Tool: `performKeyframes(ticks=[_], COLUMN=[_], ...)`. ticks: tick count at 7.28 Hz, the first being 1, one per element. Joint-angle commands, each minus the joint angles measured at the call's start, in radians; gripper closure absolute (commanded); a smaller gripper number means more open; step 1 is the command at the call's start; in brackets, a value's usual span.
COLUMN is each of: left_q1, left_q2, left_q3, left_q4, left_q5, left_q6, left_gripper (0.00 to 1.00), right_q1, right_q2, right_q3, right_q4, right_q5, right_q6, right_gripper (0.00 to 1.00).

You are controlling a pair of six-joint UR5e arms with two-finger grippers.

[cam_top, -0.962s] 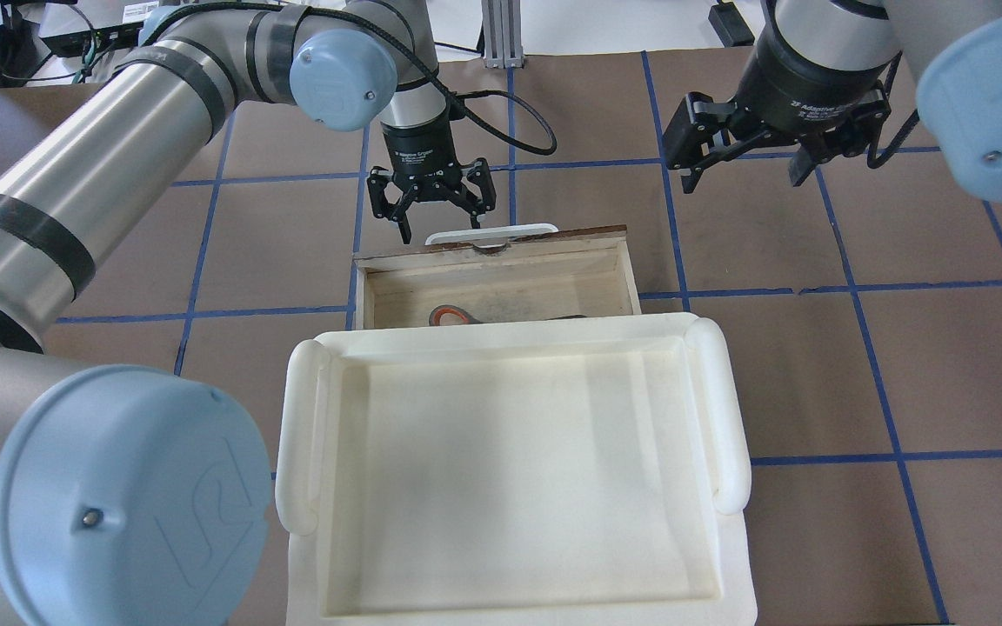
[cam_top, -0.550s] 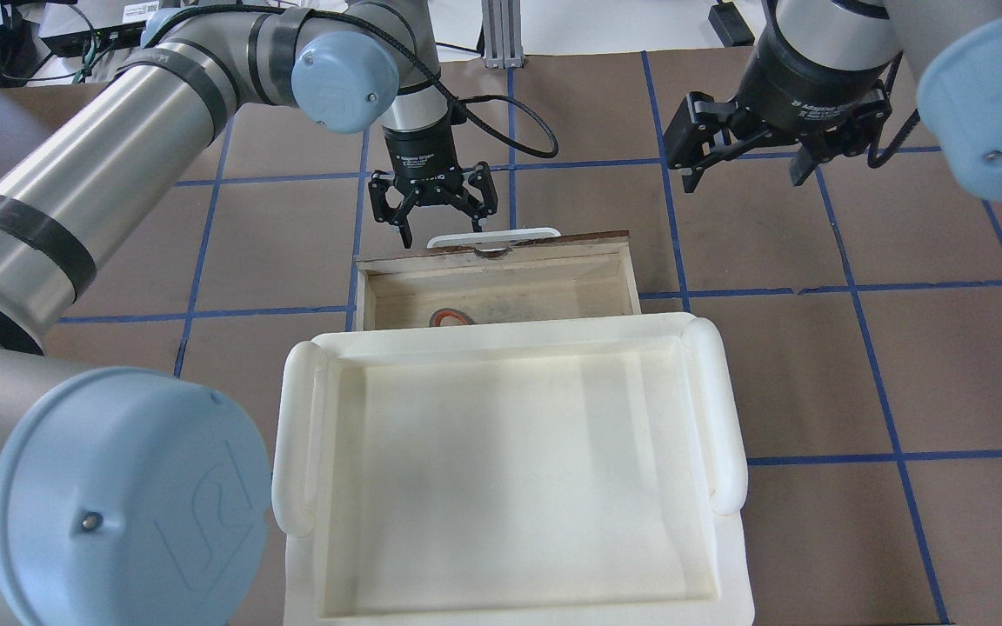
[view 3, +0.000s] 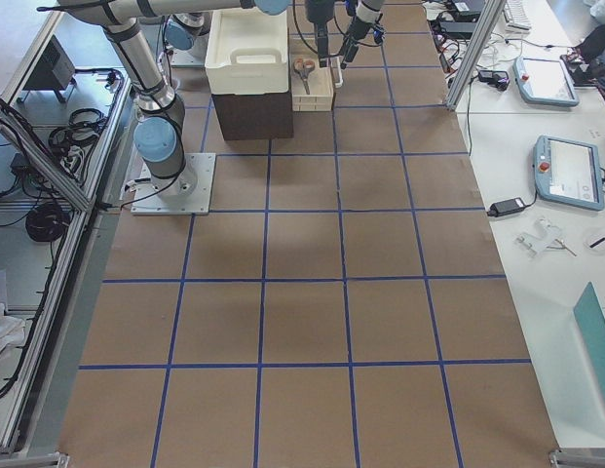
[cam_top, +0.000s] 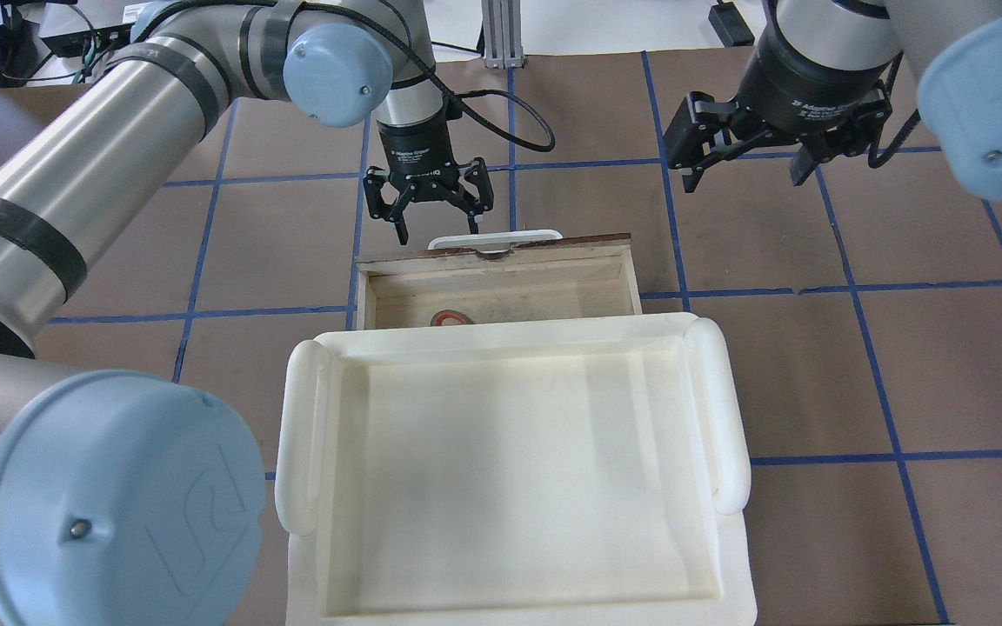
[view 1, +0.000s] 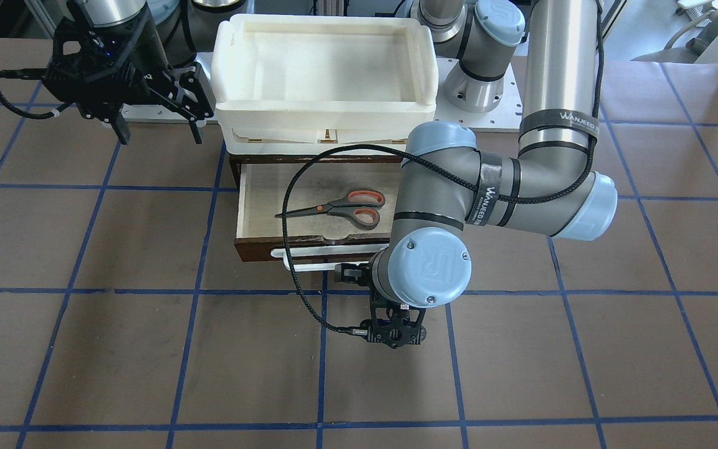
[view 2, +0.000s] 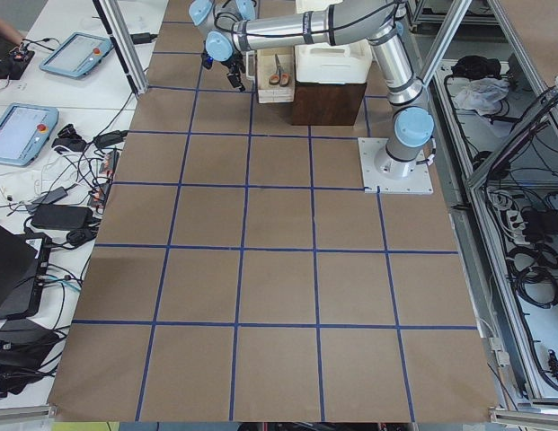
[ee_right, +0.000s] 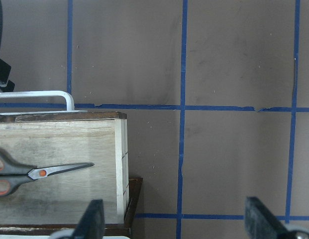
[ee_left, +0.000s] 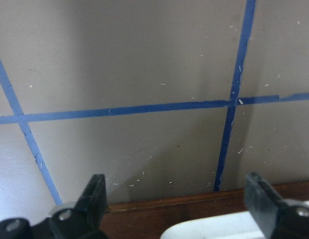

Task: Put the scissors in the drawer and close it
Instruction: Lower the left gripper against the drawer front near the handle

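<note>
The scissors (view 1: 337,209) lie flat in the open drawer (view 1: 258,248), handles toward my left arm's side. The overhead view shows only an orange loop (cam_top: 449,317) of them; the white tray hides the rest. They also show in the right wrist view (ee_right: 40,173). The drawer (cam_top: 501,283) sticks out partway, with its white bar handle (cam_top: 494,236) in front. My left gripper (cam_top: 436,228) is open and empty, just beyond the handle's left end; its view shows the handle (ee_left: 219,231) between the fingers (ee_left: 92,199). My right gripper (cam_top: 749,169) is open and empty, above the table right of the drawer.
A large white tray (cam_top: 510,343) sits on top of the dark cabinet above the drawer and covers the drawer's back part. Brown table with blue tape lines lies around it. My left arm's wrist (view 1: 434,187) hangs over the drawer's right end in the front view.
The drawer has slid in a little, so less of the scissors shows under the tray. My left gripper has drawn slightly away from the handle. The right gripper has not moved.
</note>
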Motion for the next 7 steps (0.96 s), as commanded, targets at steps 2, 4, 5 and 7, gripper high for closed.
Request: performKeyframes(ticks=[2, 4, 5, 7], left_q1=[0.001, -0.002, -0.004, -0.005], left_q2=[0.001, 0.009, 0.013, 0.024], left_q3=[0.001, -0.011, -0.012, -0.017], left_q4=[0.018, 0.007, -0.011, -0.042], left_q5=[0.005, 0.004, 0.004, 0.004], left_q6=[0.001, 0.001, 0.001, 0.001], left_gripper=[0.0, 0.0, 0.0, 0.0], right_q1=[-0.002, -0.002, -0.002, -0.002], right_q2=[0.0, 0.0, 0.0, 0.0], right_q3=[0.0, 0.0, 0.0, 0.0], right_q4=[0.0, 0.0, 0.0, 0.0], right_q5=[-0.003, -0.006, -0.006, -0.006], right_q6=[0.0, 0.0, 0.0, 0.0], right_gripper=[0.0, 0.0, 0.0, 0.0])
